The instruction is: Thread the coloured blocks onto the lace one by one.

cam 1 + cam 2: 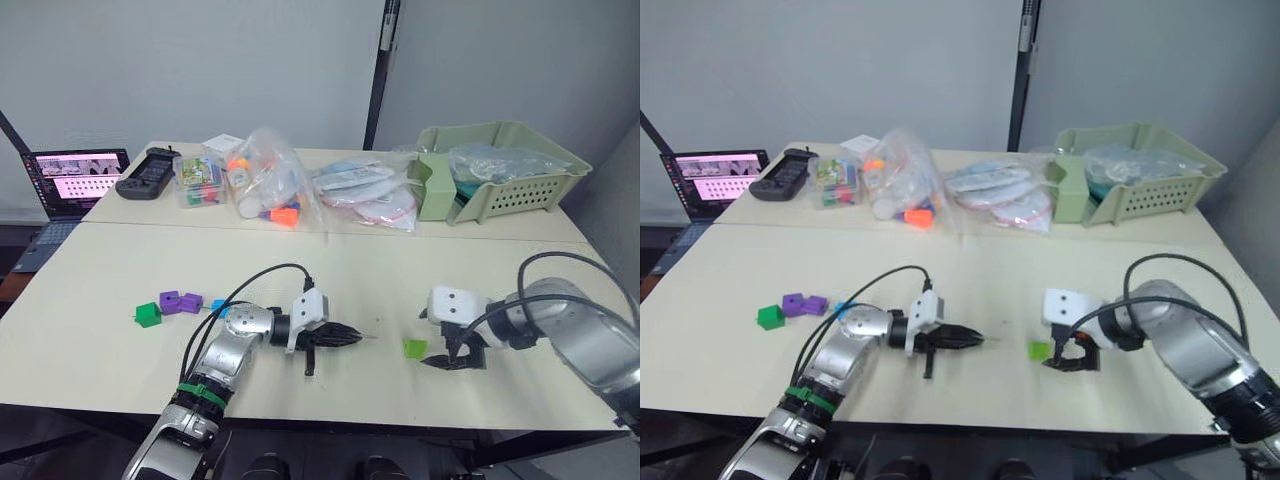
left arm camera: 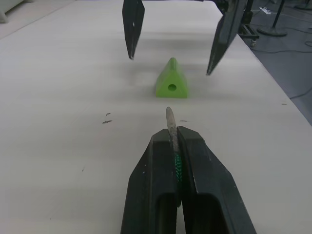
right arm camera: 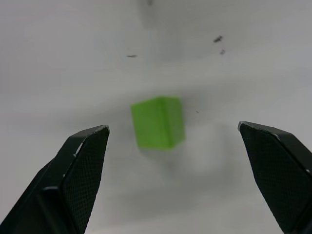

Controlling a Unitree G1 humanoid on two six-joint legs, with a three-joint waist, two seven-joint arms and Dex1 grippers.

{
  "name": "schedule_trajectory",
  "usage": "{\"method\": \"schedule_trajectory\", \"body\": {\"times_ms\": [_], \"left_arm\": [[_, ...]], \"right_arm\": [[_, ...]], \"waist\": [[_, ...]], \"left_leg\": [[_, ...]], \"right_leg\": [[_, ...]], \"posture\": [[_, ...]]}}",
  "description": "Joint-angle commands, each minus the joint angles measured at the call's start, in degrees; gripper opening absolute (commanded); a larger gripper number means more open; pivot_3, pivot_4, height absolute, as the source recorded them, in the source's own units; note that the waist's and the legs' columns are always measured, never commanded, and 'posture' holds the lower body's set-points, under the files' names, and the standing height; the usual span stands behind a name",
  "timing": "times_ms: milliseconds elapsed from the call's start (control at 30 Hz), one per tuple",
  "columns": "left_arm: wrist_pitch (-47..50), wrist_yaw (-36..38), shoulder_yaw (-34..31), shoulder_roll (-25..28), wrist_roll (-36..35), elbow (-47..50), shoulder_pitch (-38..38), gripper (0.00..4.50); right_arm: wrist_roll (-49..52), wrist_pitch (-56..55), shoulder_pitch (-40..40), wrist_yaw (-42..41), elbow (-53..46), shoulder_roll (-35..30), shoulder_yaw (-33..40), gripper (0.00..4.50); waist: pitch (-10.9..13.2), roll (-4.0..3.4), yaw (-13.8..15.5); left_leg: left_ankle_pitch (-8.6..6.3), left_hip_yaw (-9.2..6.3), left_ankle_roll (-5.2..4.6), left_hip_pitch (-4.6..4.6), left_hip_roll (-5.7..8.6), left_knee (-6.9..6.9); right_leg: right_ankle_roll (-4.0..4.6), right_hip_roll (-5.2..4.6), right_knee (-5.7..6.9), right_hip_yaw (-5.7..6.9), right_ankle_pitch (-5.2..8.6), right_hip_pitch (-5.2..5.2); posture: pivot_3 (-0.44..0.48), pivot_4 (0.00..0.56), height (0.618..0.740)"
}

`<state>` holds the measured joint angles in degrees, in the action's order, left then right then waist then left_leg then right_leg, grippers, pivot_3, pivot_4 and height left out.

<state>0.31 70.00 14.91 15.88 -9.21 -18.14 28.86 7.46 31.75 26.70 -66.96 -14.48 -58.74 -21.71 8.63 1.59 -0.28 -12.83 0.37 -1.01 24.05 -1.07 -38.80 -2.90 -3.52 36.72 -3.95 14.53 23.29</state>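
My left gripper [image 1: 348,338] is shut on the lace [image 2: 177,165], whose pale stiff tip [image 2: 169,118] pokes out past the fingers and points at the lime green block [image 2: 171,83]. That block [image 1: 414,348] lies on the table with its hole facing the tip, a short gap away. Just beyond and above it hangs my right gripper [image 1: 448,363], open, one finger [image 3: 84,165] on each side of the block [image 3: 158,122] without touching it. A dark green block [image 1: 148,316], two purple blocks [image 1: 179,302] and a blue block [image 1: 219,307] sit in a row behind my left arm.
At the back of the table stand a black controller [image 1: 148,172], clear bags of toys [image 1: 265,180] and a pale green basket [image 1: 500,170], with a laptop off beyond the table's left edge. The table's front edge runs close below both grippers.
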Motion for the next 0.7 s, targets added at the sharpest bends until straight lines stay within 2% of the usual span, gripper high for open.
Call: {"method": "schedule_trajectory", "body": {"times_ms": [33,133,167,233,467,700], "left_arm": [[0.3,-0.8,0.0,0.1,-0.7,2.7,0.3,0.00],[0.6,-1.1,0.3,0.1,-0.7,3.3,0.1,0.00],[0.7,-1.1,0.3,0.2,-0.7,3.3,0.2,0.00],[0.9,-0.8,0.7,0.3,-0.6,3.4,0.2,0.00],[0.8,-0.8,1.2,0.3,-0.7,3.3,0.4,0.00],[-0.1,-1.6,2.1,-1.5,0.1,1.3,1.2,0.00]], "right_arm": [[-1.8,-0.1,1.8,-1.9,2.0,1.3,-1.1,4.48],[-2.6,-0.2,2.8,-2.8,5.1,3.2,-1.8,4.48],[-3.0,-0.3,3.1,-3.3,6.0,3.6,-2.2,4.24],[-3.4,-0.3,3.2,-4.0,7.8,4.5,-2.5,3.70],[-5.7,-0.3,2.3,-4.8,9.9,4.6,-3.0,1.31],[-3.7,5.1,2.2,-3.8,5.0,6.9,-1.3,1.30]], "waist": [[0.0,0.00,0.1],[0.0,0.00,0.1],[0.0,0.00,0.1],[0.0,0.00,0.1],[0.0,-0.01,0.1],[0.0,-0.01,0.3]], "left_leg": [[0.00,0.00,0.00,0.01,0.00,-0.01],[0.00,0.00,0.00,-0.01,0.00,-0.05],[0.00,0.00,0.00,-0.01,0.00,-0.05],[0.00,0.00,0.00,-0.04,0.00,-0.05],[0.00,0.01,0.00,-0.12,0.00,-0.05],[0.00,0.00,0.00,-0.15,0.00,-0.06]], "right_leg": [[0.00,-0.01,0.00,0.00,0.00,0.00],[0.00,-0.01,0.01,0.00,0.00,0.00],[0.01,-0.01,0.02,0.00,0.00,-0.01],[0.01,0.00,0.03,0.01,0.00,-0.02],[0.01,-0.01,0.04,0.01,0.00,-0.11],[0.01,-0.01,0.04,0.01,-0.01,-0.14]], "posture": [[0.000,0.150,0.734],[0.000,0.150,0.734],[0.000,0.150,0.734],[0.000,0.150,0.734],[0.000,0.150,0.734],[0.000,0.150,0.734]]}}
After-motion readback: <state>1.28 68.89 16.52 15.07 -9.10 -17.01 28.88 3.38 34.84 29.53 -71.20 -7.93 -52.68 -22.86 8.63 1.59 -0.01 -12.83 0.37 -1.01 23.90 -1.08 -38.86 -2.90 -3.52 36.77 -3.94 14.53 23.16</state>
